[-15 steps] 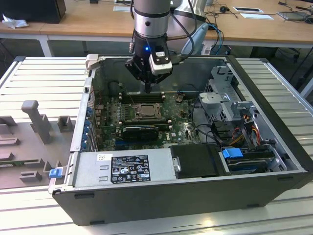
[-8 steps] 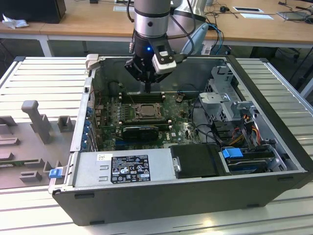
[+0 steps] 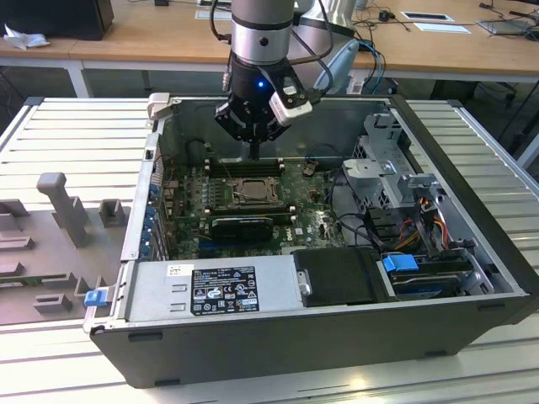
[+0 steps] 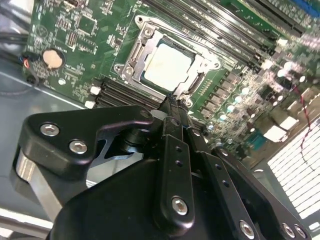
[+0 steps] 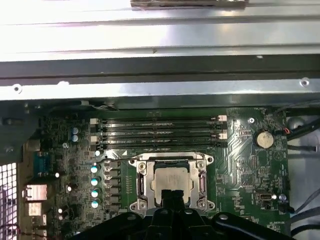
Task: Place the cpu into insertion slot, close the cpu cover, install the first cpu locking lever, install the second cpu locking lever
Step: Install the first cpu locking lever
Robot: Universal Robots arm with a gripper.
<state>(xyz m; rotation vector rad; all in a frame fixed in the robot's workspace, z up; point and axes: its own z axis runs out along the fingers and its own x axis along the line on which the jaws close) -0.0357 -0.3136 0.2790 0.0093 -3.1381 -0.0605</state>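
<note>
On the slatted metal table point(image 3: 50, 126) lay a computer case point(image 3: 337, 345) with its open side up. The robot arm point(image 3: 261, 34) reached down into it over the green motherboard point(image 3: 316, 215). A grey power supply point(image 3: 210, 286) sat along the case's near wall in the exterior view.

The end effector point(image 4: 172, 102) hung at the edge of the socket point(image 3: 221, 195). Its 2 fingers were clenched together with nothing seen between them. Whether the tip touched the socket could not be told.

4 long black memory slots point(image 5: 160, 131) ran just beside the socket. The cover point(image 5: 141, 184) lay flat on the socket. The chip point(image 5: 170, 180) sat inside, its pale top showing through the cover's square window. A round coin battery point(image 5: 263, 139) sat near the socket on the board.
</note>
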